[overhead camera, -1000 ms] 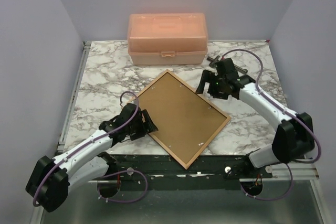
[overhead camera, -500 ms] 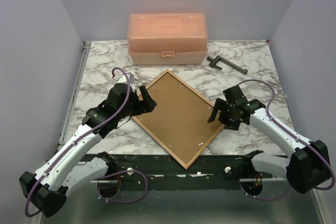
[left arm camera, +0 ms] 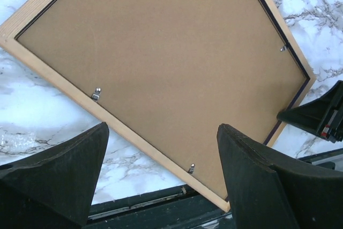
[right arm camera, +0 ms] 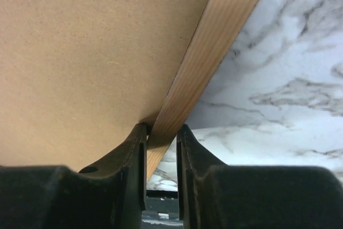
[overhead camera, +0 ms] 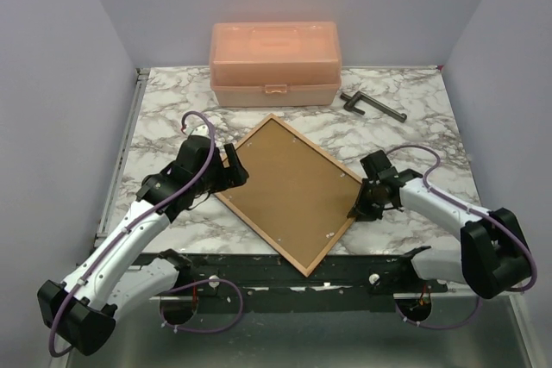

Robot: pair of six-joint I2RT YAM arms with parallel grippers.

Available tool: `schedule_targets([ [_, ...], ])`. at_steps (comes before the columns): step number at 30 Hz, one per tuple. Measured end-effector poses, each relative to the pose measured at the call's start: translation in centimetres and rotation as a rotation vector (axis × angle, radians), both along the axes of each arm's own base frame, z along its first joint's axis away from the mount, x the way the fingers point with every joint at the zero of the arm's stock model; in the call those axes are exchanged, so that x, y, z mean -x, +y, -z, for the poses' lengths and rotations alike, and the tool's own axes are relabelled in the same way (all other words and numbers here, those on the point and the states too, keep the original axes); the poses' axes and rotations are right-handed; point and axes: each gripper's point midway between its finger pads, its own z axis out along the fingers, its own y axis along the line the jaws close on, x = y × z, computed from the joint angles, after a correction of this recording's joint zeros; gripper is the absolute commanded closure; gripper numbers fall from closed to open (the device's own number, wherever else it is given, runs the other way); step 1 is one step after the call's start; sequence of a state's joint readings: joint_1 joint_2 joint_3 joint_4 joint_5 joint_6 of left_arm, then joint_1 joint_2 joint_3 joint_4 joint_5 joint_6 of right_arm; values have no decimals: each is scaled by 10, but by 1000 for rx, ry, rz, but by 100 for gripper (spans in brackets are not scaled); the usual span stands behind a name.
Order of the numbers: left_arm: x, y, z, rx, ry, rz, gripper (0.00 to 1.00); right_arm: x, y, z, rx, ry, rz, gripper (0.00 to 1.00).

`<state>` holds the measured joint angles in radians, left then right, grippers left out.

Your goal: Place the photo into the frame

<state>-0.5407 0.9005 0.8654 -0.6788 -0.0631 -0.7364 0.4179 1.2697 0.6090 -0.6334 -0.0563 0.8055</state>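
Two arms flank the frame (overhead camera: 261, 235), lying back-up at table centre. The left gripper (overhead camera: 235, 168), forearm angled toward 1 o'clock, hovers wide open at its 9 o'clock edge. The right gripper (overhead camera: 362, 210), reaching toward 10 o'clock, pinches the rail near the 3 o'clock corner.

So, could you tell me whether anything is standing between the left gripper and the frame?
Nothing visible does: the left gripper hangs open over the frame, near its left edge, with only air between them.

No legible writing anywhere.
The frame (overhead camera: 263, 237) back and its board (overhead camera: 293, 187) show none; the box (overhead camera: 274, 62) behind the frame has a moulded lid patch, too blurred to read.
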Motion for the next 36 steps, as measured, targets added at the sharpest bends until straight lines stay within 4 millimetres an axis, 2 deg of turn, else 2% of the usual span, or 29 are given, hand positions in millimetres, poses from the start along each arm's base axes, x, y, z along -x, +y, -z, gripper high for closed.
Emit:
schedule_targets([
  [5, 1, 6, 10, -6, 27, -16, 16, -21, 0, -2, 18, -46, 36, 99],
  [14, 0, 30, 36, -49, 94, -110, 14, -64, -4, -5, 140, -115, -87, 99],
  [19, 0, 50, 65, -109, 195, -188, 13, -88, -10, -8, 214, -179, -140, 98],
  [22, 5, 59, 85, -150, 271, -217, 13, -100, -13, -11, 247, -218, -157, 94],
  [23, 6, 61, 89, -157, 285, -224, 13, -104, -14, -12, 258, -228, -157, 92],
  [24, 6, 64, 93, -167, 301, -233, 13, -108, -15, -12, 269, -235, -156, 86],
  [25, 6, 67, 97, -179, 315, -243, 13, -111, -15, -12, 278, -237, -154, 69],
  [28, 4, 77, 109, -217, 359, -282, 13, -117, -16, -10, 293, -224, -148, 53],
  [30, 4, 82, 116, -237, 387, -299, 13, -120, -15, -11, 293, -216, -142, 38],
  [33, 3, 88, 131, -266, 439, -309, 13, -121, -12, -10, 261, -206, -133, 26],
  [36, 2, 90, 139, -279, 461, -311, 12, -117, -4, -11, 202, -196, -131, 20],
])
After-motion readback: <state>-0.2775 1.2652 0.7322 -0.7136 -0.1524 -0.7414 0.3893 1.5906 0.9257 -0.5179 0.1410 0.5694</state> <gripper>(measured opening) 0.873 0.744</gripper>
